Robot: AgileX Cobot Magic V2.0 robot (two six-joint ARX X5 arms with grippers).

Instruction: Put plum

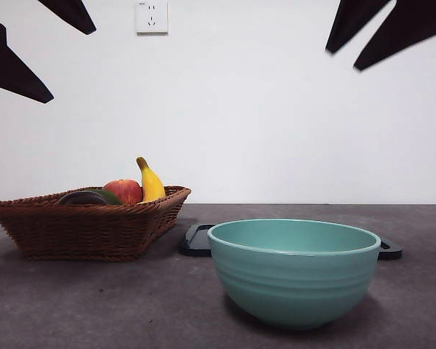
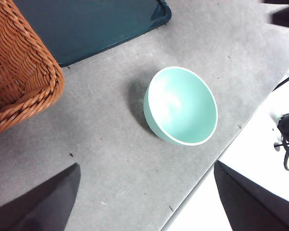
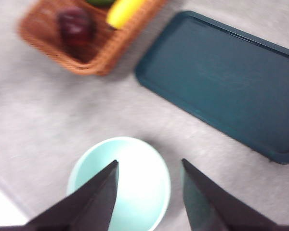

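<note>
The plum [image 3: 76, 26], dark maroon and glossy, lies in a brown wicker basket [image 3: 43, 45] beside a yellow banana [image 3: 124, 10]. In the front view the plum [image 1: 80, 198] shows just over the rim of the basket [image 1: 87, 229] at the left. My right gripper [image 3: 149, 192] hangs open, high above a teal bowl [image 3: 135, 178], well away from the plum. My left gripper [image 2: 144, 202] is open too, high over bare table near the bowl [image 2: 183, 106], with a corner of the basket [image 2: 19, 72] in its view. Black jaw tips [image 1: 381, 33] show at both top corners of the front view.
The basket also holds a red apple [image 1: 125, 190], a banana [image 1: 150, 183] and a green fruit [image 1: 109, 195]. The teal bowl [image 1: 294, 269] stands front and centre. A dark flat tray [image 3: 221, 82] lies behind it. The table edge [image 2: 207, 178] runs near the bowl.
</note>
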